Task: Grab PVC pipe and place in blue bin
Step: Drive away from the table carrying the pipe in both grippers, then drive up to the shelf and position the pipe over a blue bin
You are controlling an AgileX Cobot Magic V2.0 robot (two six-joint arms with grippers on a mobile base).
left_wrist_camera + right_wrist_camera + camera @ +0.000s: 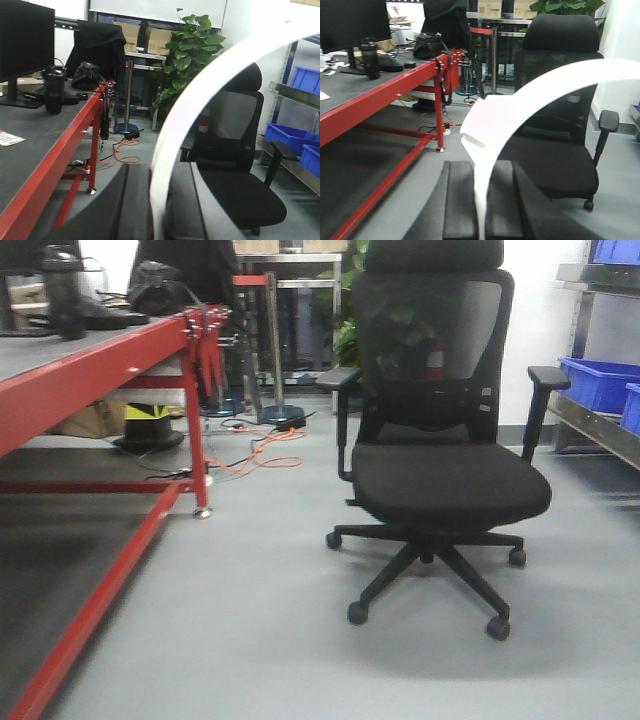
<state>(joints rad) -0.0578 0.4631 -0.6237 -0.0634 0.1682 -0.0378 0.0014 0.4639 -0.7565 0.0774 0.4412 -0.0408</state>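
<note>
Left gripper (pixel 155 170): a white curved pipe (pixel 167 135), blurred, rises from between its dark fingers (pixel 132 200); I cannot tell whether they pinch it. Right gripper (pixel 480 167): the same sight, a white arc (pixel 545 85) between close-set fingers (pixel 460 200), grip unclear. Beyond stands a black chair (pixel 440 470) beside a red table (pixel 90 360). Blue bins (pixel 600 380) sit on shelves to the right. The boxes (pixel 160 40) at the back carry labels too blurred to read.
</note>
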